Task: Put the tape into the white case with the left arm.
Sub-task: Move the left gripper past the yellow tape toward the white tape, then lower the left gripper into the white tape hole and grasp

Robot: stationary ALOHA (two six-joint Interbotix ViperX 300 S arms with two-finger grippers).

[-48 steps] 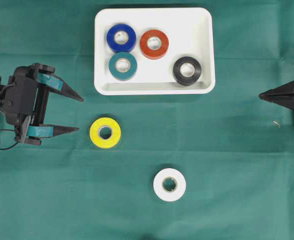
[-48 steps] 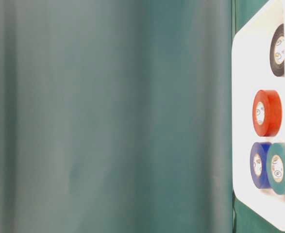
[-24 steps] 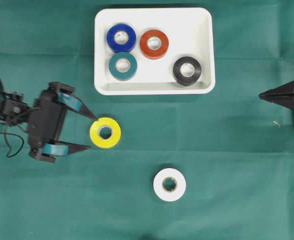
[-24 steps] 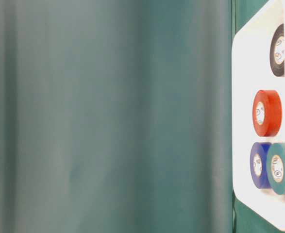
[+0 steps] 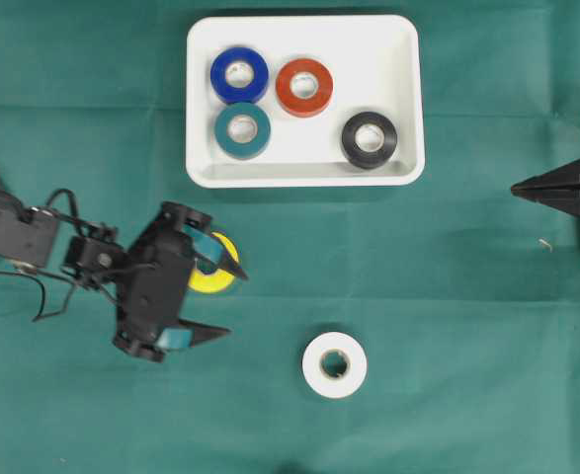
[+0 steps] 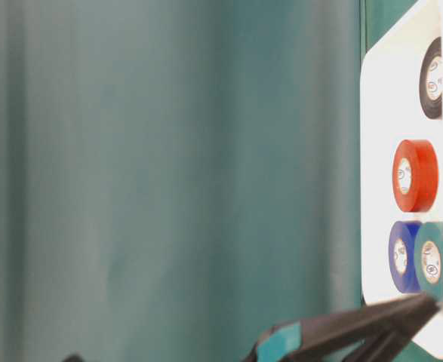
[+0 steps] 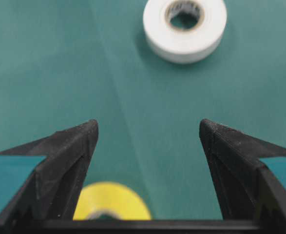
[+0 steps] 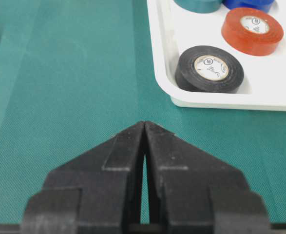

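Woven green cloth [image 5: 467,326]; glossy round tapes, smooth white case [image 5: 408,99].

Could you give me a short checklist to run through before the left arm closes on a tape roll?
1. Left pincer open wide: ok.
2. Yellow tape between the fingers: not ok; it lies under the pincer base, tips past it.
3. Yellow tape flat on the cloth: ok.
4. Free floor left in the white case, which holds blue, red, teal and black rolls: ok.
5. Right pincer shut and parked at the far edge: ok.
6. White tape apart from the left pincer: ok.
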